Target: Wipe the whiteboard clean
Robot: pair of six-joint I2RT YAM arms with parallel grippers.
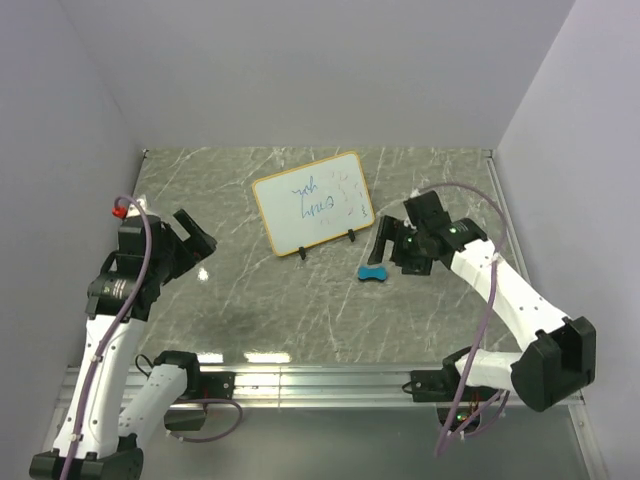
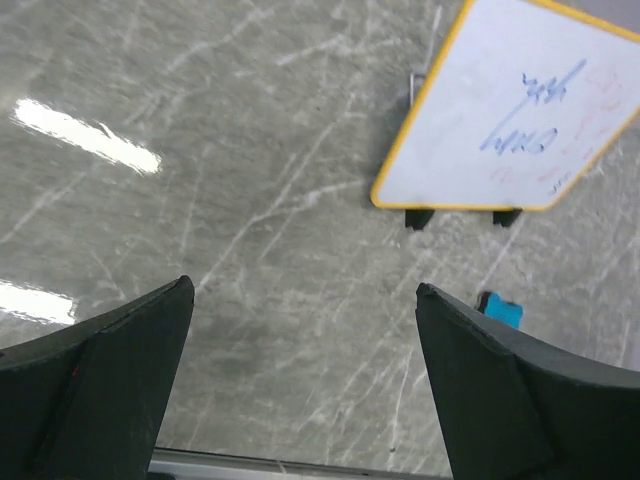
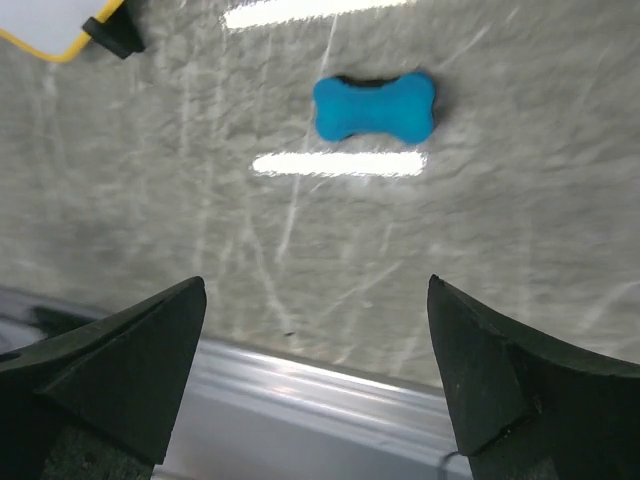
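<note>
- Our right gripper (image 1: 384,243) was spread wide and held nothing.
- The blue eraser (image 1: 373,273) lay just ahead of its fingertips, with its long axis running from finger to finger.
- Our left gripper (image 1: 196,238) was also open and empty, well apart from the eraser.
- The whiteboard (image 1: 312,203) stood propped nearby with writing still on it, nearer our right arm.
</note>
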